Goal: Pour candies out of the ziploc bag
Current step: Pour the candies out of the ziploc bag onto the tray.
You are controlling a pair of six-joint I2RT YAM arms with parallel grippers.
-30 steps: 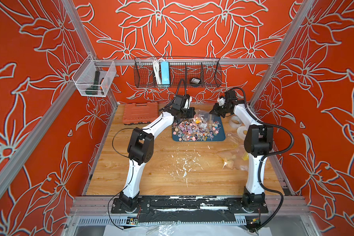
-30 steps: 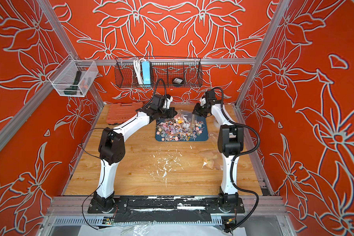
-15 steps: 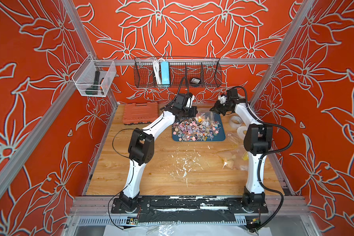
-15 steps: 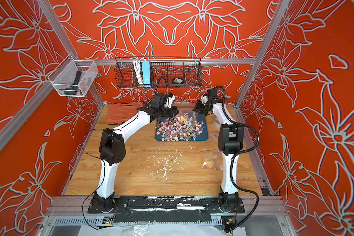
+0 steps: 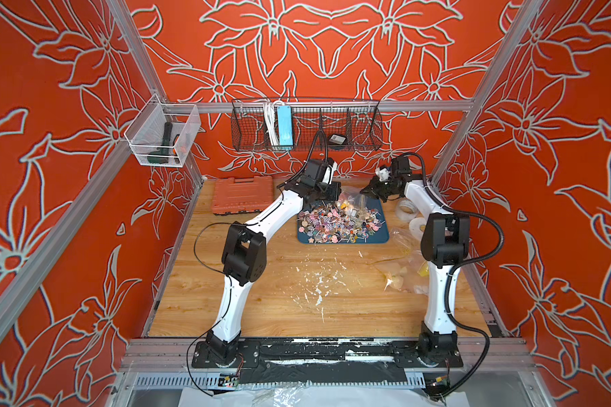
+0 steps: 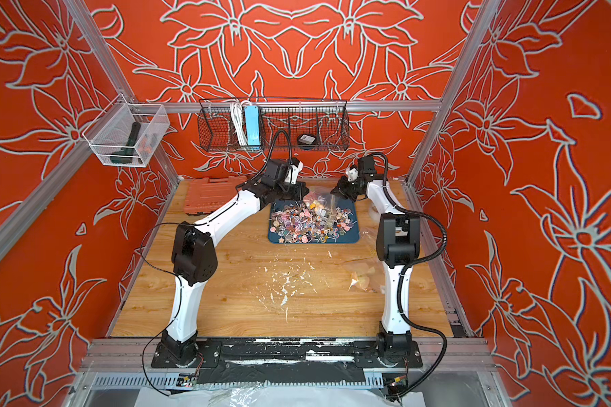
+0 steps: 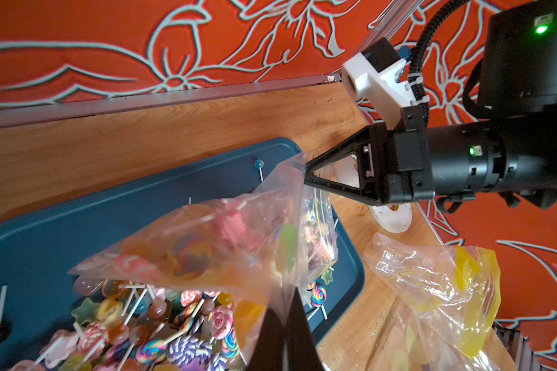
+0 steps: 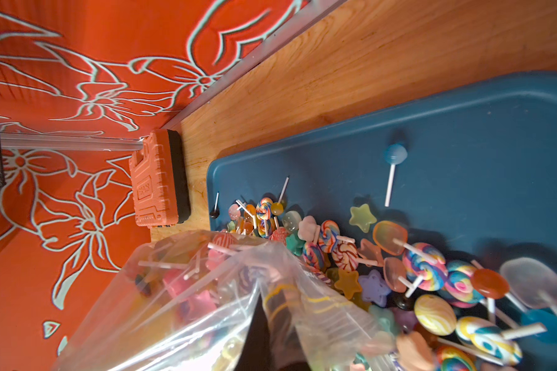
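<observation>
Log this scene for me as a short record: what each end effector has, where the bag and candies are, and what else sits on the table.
left end effector: shut on bag
right end effector: shut on another corner of the bag
bag: clear, held up over tray, some candies inside
candies: most heaped on tray
table, other items: orange case, tape rolls, crumpled bags

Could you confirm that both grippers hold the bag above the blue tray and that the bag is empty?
Not quite: the bag is not empty; the left wrist view shows candies inside it. The left gripper and right gripper do hold it above the tray.
</observation>
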